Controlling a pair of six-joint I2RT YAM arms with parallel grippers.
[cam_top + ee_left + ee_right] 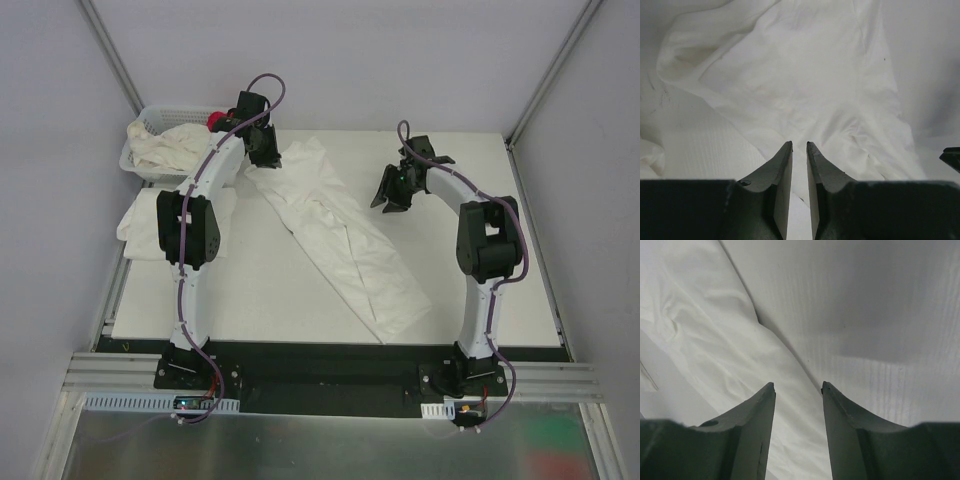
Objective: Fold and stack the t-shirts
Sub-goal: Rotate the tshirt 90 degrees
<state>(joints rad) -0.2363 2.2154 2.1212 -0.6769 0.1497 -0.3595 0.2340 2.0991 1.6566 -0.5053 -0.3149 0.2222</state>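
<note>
One white t-shirt [340,235], folded into a long strip, lies slantwise on the table from far left to near right. My left gripper [267,152] hovers at its far left end. In the left wrist view the shirt [805,80] lies crumpled below the gripper [799,144], whose jaws stand a narrow gap apart with nothing pinched. My right gripper [395,198] hangs just right of the strip. In its wrist view the gripper [798,385] is open and empty over the shirt's [705,340] right edge. A folded t-shirt pile [138,225] lies at the left, partly under the left arm.
A white lattice basket [150,120] at the far left corner holds a crumpled cream shirt [175,148] and a small red cloth [215,122]. The white table [480,270] is ringed by grey walls and metal frame posts.
</note>
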